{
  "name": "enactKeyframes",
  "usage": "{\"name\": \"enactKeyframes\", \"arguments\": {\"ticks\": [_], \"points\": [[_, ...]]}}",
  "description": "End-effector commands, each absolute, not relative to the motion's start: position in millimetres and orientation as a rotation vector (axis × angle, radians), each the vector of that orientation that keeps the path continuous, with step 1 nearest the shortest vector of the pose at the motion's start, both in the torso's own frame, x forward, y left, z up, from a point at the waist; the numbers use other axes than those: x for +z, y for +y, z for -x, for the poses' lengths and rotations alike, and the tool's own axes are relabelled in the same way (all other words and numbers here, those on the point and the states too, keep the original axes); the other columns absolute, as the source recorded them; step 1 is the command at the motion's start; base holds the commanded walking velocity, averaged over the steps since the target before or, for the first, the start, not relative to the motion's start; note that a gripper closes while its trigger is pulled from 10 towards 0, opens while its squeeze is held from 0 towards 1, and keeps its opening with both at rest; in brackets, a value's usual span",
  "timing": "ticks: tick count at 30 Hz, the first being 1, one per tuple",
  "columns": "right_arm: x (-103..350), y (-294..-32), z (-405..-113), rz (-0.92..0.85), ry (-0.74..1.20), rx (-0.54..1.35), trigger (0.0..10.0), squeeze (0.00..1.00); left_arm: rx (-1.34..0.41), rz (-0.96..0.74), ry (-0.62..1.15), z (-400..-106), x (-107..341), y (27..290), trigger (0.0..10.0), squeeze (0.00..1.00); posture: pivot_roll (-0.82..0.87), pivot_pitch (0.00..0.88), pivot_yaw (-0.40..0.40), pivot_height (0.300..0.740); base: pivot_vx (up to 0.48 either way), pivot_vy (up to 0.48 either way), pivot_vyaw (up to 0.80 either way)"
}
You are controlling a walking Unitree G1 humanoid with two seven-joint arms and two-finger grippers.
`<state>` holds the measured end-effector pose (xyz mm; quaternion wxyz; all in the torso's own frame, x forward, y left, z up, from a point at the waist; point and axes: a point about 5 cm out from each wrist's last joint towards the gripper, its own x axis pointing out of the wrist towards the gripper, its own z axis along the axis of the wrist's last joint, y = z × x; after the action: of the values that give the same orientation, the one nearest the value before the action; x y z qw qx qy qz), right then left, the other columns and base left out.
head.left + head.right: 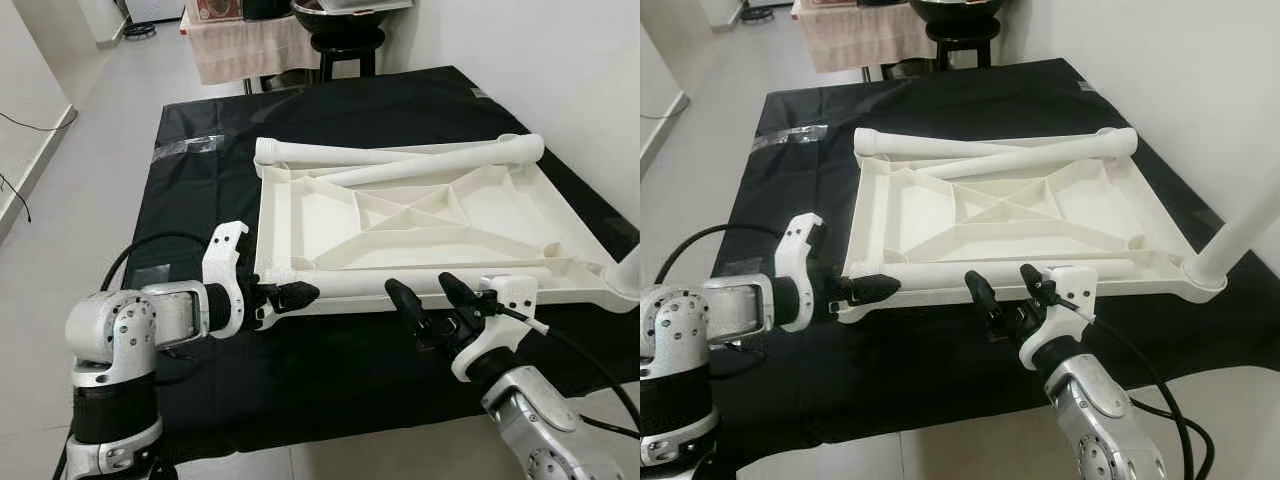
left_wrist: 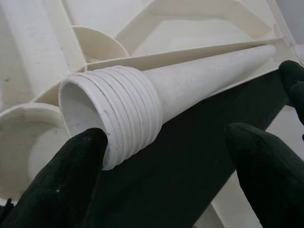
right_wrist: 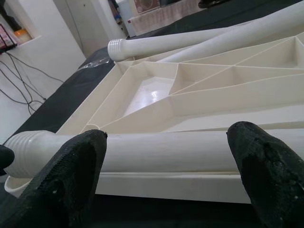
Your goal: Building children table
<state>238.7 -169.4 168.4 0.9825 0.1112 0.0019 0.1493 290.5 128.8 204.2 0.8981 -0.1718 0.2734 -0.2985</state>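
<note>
A white plastic tabletop [image 1: 300, 215] lies upside down on a black-covered table [image 1: 200, 200]. One white leg [image 1: 360, 284] rests along its near edge, its threaded end [image 2: 118, 114] toward my left. My left gripper [image 1: 290, 295] is open at that threaded end, and one fingertip [image 2: 71, 171] touches the thread rim. My right gripper [image 1: 430, 295] is open just in front of the same leg [image 3: 166, 152], near its middle, without touching it. Two more legs [image 1: 450, 160] lie crossed on the far edge. Another leg [image 1: 1240, 235] stands upright in the near right corner.
The black cover's front edge [image 1: 330, 425] runs just below my grippers, with tiled floor to the left. A dark stool [image 1: 345, 45] and a cloth-draped table [image 1: 240, 45] stand beyond the far end. A white wall [image 1: 560, 60] runs close along the right side.
</note>
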Motion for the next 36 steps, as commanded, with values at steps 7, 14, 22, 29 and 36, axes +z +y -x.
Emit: {"name": "enactKeyframes", "arguments": {"ticks": [7,14,22,29,36], "points": [[168,-166,-238,-0.246,0.011,0.307,10.0,0.0,-0.595,0.356,0.535,-295,207,128,10.0,0.0,-0.16,0.141,0.047,0.74,0.0,0.0,0.0],[168,-165,-238,-0.251,0.008,0.307,10.0,0.0,-0.579,0.362,0.521,-304,206,129,10.0,0.0,-0.16,0.146,0.046,0.74,0.0,0.0,0.0],[169,-164,-239,-0.25,0.008,0.306,10.0,0.0,-0.6,0.383,0.547,-316,198,118,10.0,0.0,-0.17,0.148,0.056,0.74,0.0,0.0,0.0],[170,-163,-237,-0.248,0.006,0.305,10.0,0.0,-0.648,0.423,0.546,-329,198,103,10.0,0.0,-0.18,0.157,0.063,0.74,0.0,0.0,0.0],[171,-161,-234,-0.248,0.005,0.301,10.0,0.0,-0.804,0.593,0.566,-334,202,83,0.0,0.0,-0.19,0.165,0.073,0.74,0.0,0.0,0.0]]}}
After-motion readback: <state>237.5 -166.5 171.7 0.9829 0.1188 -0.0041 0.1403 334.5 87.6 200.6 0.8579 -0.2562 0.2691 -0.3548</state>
